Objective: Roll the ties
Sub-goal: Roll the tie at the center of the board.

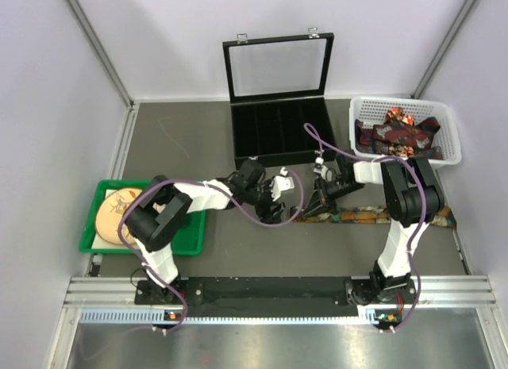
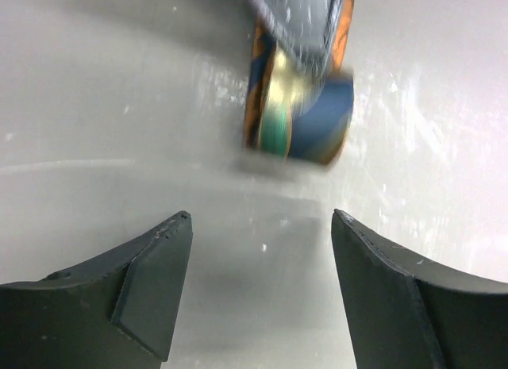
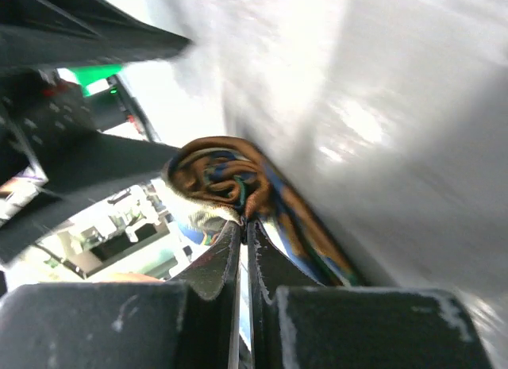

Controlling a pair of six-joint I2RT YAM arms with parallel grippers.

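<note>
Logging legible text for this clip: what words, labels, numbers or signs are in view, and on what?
No text can be read in any view.
Tan disc in the green tray: dark marks, too small to read.
Tie: pattern only, no lettering.

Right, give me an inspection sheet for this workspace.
Surface: grey table, matte.
Job's things: one tie lies flat, its rolled end between the arms; more ties in the white basket.
Clutter: open black case; green tray holding a round tan item.
Grippers: left gripper, fingers open, facing the roll; right gripper, fingers shut at the roll.
Cables: purple cables loop along both arms.
Surroundings: white walls, metal frame.
</note>
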